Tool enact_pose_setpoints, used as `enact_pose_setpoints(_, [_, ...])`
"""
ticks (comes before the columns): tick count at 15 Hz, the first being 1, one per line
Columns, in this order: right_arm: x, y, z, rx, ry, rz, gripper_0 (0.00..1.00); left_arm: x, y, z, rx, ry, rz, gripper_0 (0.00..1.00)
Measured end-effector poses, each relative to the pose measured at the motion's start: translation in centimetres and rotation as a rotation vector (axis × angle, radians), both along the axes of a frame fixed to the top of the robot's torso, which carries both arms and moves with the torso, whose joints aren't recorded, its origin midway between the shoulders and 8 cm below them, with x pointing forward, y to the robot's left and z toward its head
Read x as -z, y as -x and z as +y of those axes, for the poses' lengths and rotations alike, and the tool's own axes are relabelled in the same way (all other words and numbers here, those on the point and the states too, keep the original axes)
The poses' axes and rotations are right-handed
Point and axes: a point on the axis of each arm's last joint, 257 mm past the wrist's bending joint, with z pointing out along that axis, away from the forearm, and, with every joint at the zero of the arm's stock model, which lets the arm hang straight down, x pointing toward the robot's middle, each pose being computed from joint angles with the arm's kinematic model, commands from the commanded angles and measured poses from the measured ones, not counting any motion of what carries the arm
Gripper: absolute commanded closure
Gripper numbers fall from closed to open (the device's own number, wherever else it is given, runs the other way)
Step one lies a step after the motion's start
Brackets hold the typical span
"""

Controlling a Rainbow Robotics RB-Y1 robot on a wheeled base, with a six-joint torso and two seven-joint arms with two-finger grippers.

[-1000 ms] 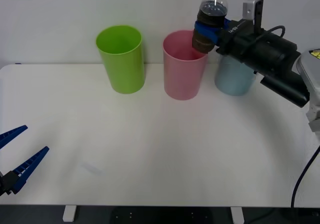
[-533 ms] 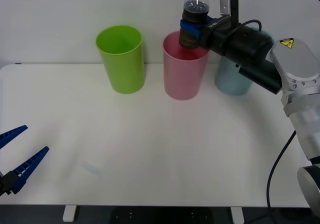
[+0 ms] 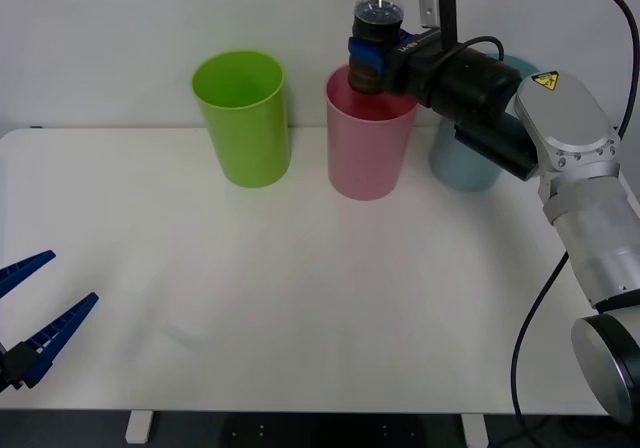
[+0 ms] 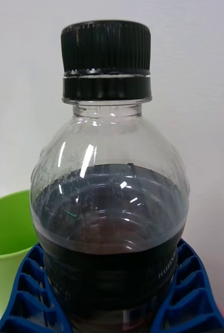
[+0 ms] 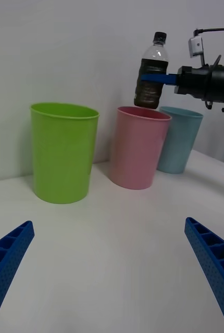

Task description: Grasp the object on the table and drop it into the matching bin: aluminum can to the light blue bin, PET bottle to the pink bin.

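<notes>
Three bins stand in a row at the back of the white table (image 3: 300,298), and the pink bin (image 3: 368,148) in the middle serves as landmark. Far to its left and toward the near edge, the left gripper (image 3: 30,313) hangs idle over the table, its blue fingers spread wide and holding nothing. Just left of the pink bin stands a lime green bin (image 3: 243,118). Directly above the pink bin's rim, upright and not yet inside, is the bottle (image 3: 376,30), held by the right gripper (image 3: 366,63), whose ribbed blue fingers clamp its lower body from both sides. The bottle looks light and empty, with a dark label round its body; its smooth thin plastic is probably slippery and would give under a hard squeeze, so the wide body is the safest hold. Right of the pink bin, the light blue bin (image 3: 470,163) stands partly hidden behind the arm
</notes>
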Motion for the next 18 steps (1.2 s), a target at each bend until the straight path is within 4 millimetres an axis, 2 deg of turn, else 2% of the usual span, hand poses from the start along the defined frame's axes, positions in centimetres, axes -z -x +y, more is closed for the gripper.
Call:
enact_pose_setpoints(1, [0.0,0.0,0.1,-0.002,0.000,0.000,0.90,0.0,0.0,0.0,0.000,0.000,0.000,0.00])
enact_pose_setpoints(2, [0.0,0.1,0.2,-0.003,0.000,-0.001,0.37,0.0,0.0,0.0,0.000,0.000,0.000,0.00])
enact_pose_setpoints(3, [0.1,0.1,0.3,-0.005,0.004,-0.003,0.08,0.0,0.0,0.0,0.000,0.000,0.000,0.00])
enact_pose_setpoints(4, [0.1,0.1,0.3,-0.005,0.009,-0.007,0.00,0.0,0.0,0.0,0.000,0.000,0.000,0.00])
enact_pose_setpoints(14, [-0.4,0.4,0.0,-0.008,-0.002,-0.026,0.00,0.0,0.0,0.0,0.000,0.000,0.000,0.00])
enact_pose_setpoints(18, [-0.5,2.3,-1.3,-0.007,0.002,-0.068,0.00,0.0,0.0,0.0,0.000,0.000,0.000,0.00])
